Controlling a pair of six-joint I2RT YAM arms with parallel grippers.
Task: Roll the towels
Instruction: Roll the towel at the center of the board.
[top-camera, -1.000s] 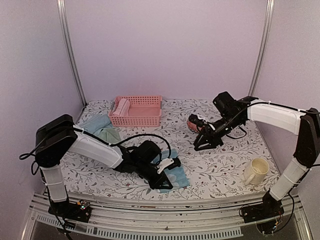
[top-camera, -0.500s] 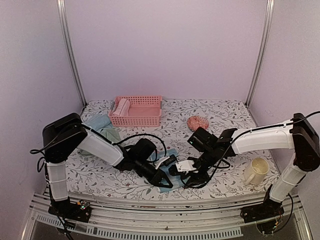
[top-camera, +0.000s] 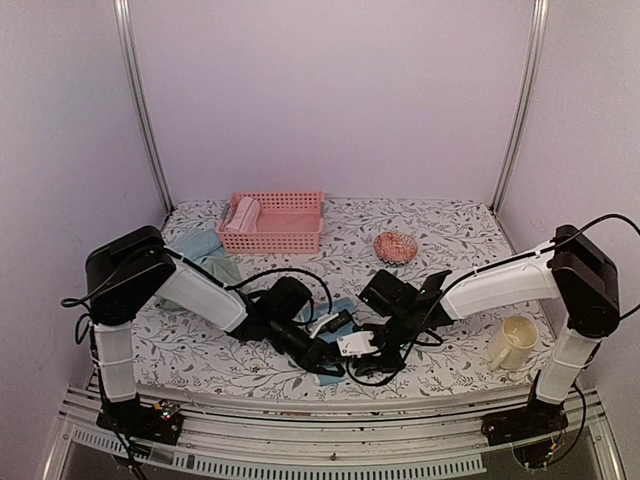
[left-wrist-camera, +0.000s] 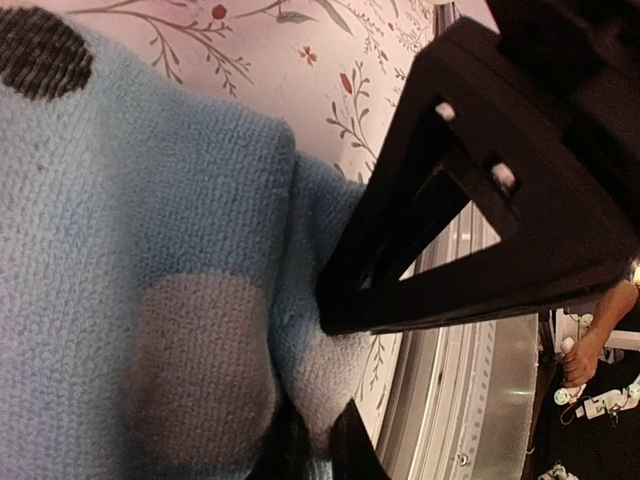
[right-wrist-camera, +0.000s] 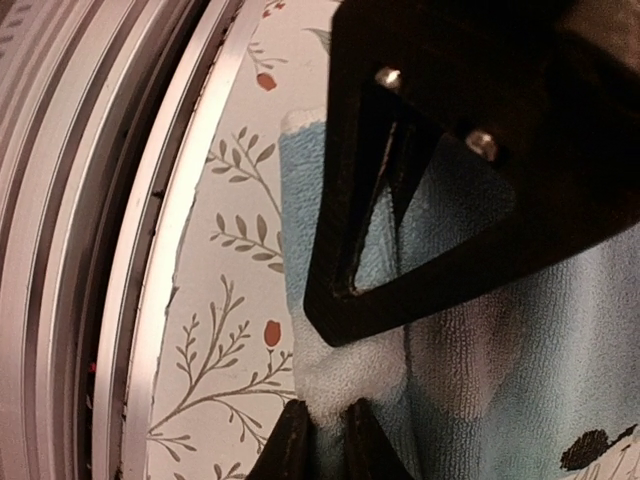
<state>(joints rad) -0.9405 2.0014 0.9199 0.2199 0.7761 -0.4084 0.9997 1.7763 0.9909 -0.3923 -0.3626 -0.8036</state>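
We saw the left arm (top-camera: 200, 295) and right arm (top-camera: 500, 282) stretched low by the near edge of the desk (top-camera: 450, 240). The left claw (left-wrist-camera: 312, 445) and right claw (right-wrist-camera: 320, 435) both pinched the spotted blue towel (left-wrist-camera: 150, 200) under them.

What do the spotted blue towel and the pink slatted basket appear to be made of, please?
Spotted blue towel: soft woven or knitted cloth, matte; fine fuzzy loops show close up. Pink slatted basket: probably moulded plastic: even, rigid slats.
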